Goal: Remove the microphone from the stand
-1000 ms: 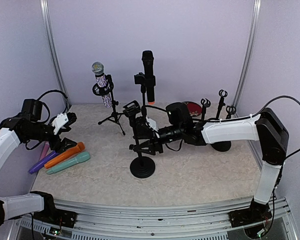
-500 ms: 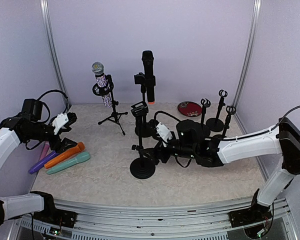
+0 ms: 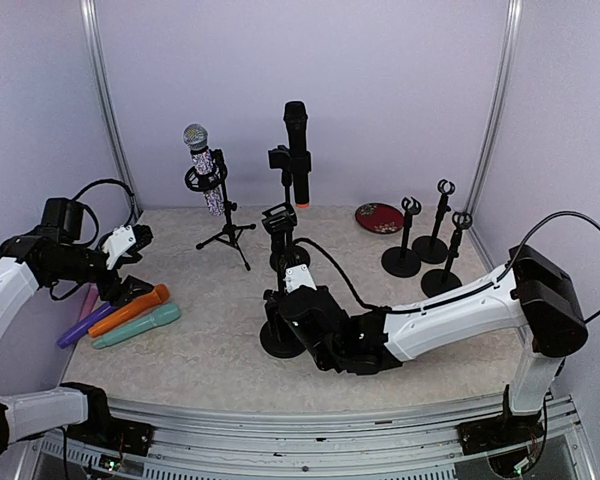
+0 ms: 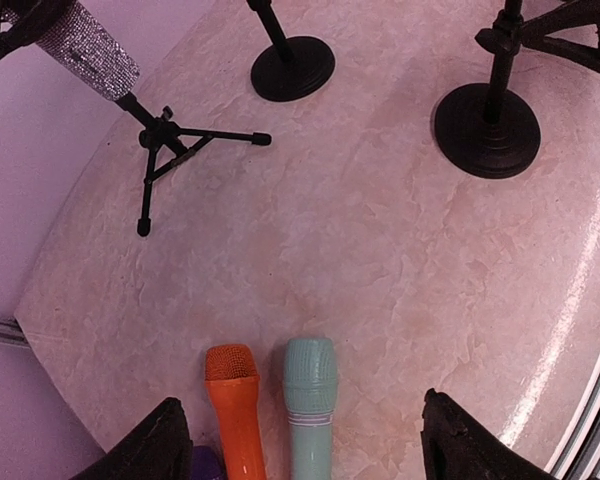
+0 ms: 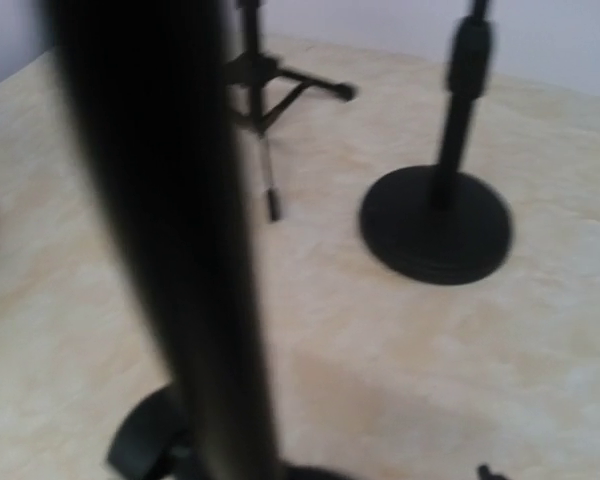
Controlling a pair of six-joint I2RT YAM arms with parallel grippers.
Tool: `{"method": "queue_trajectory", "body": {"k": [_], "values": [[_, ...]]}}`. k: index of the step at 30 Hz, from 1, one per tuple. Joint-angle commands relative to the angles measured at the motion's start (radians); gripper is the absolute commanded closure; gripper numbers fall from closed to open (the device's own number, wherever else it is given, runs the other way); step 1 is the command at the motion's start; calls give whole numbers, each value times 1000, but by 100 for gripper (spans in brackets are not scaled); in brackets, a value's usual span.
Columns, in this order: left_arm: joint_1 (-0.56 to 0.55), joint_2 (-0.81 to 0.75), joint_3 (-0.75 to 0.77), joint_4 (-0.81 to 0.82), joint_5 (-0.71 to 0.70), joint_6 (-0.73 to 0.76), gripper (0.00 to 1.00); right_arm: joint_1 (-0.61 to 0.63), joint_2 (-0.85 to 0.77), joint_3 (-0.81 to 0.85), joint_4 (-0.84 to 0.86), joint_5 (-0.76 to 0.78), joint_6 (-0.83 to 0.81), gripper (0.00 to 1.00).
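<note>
Tabletop [image 3: 210, 300], black microphone [image 3: 296, 150] beyond right end effector [image 3: 285, 312]

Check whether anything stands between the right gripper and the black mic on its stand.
Yes. The empty stand rises right in front of the right gripper, and its blurred pole fills the near left of the right wrist view. The black mic sits behind it and higher up, in the rear stand.

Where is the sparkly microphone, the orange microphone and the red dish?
sparkly microphone [image 3: 203, 159], top view, on its handle.
orange microphone [image 3: 130, 311], top view, on its body.
red dish [image 3: 380, 217], top view, on its middle.
</note>
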Motion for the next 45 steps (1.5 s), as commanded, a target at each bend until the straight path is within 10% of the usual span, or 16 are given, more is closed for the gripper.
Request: {"method": "queue_trajectory", "body": {"k": [1,8,18,23,31,45], "values": [[-6,-21,8,-7,1,10,23,17,38,61,38,182,41,29],[-6,-26,-2,-3,-8,21,23,15,56,18,259,176,-133,43],[-6,-34,-5,-7,-18,29,23,-31,4,-111,538,-12,-304,100],[-5,-39,-8,-9,-20,33,23,-112,-93,-239,729,-434,-449,100],[-6,-35,-3,-11,-18,32,23,-296,-142,-135,476,-1268,-501,100],[-8,-20,14,-15,-21,30,23,-442,18,97,150,-1732,-556,100]]}}
